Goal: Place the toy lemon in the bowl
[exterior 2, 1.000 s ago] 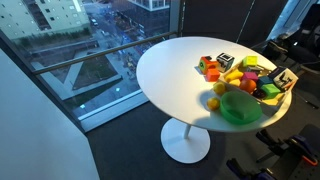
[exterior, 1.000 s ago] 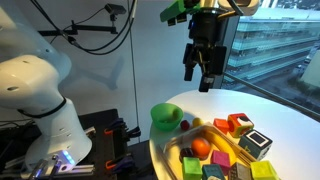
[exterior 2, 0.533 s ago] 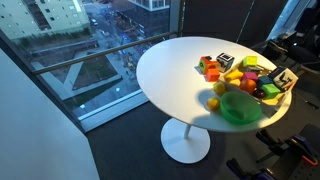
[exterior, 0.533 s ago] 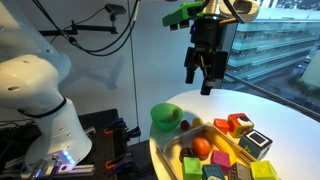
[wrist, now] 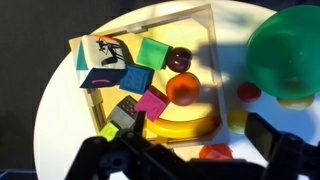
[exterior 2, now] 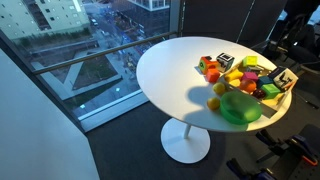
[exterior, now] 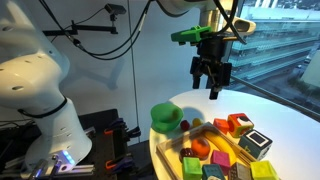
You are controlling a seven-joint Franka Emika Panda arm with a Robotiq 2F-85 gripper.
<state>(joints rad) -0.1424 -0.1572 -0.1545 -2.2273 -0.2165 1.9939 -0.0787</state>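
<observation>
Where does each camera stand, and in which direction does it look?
Exterior view: low beside the table, facing the window; the white robot base and the open gripper above the bowl and the tray show.
Exterior view: high up, looking down on the whole table, window at left; no robot part shows clearly.
Wrist view: above the table, looking down; the gripper crosses the bottom edge.
Shared: all three show the bowl and the tray.

On my wrist view the bowl [wrist: 290, 50] runs off the right edge, and the jaws are dark, blurred and cut by the bottom edge. In an exterior view the table [exterior: 290, 120] is cropped too.
</observation>
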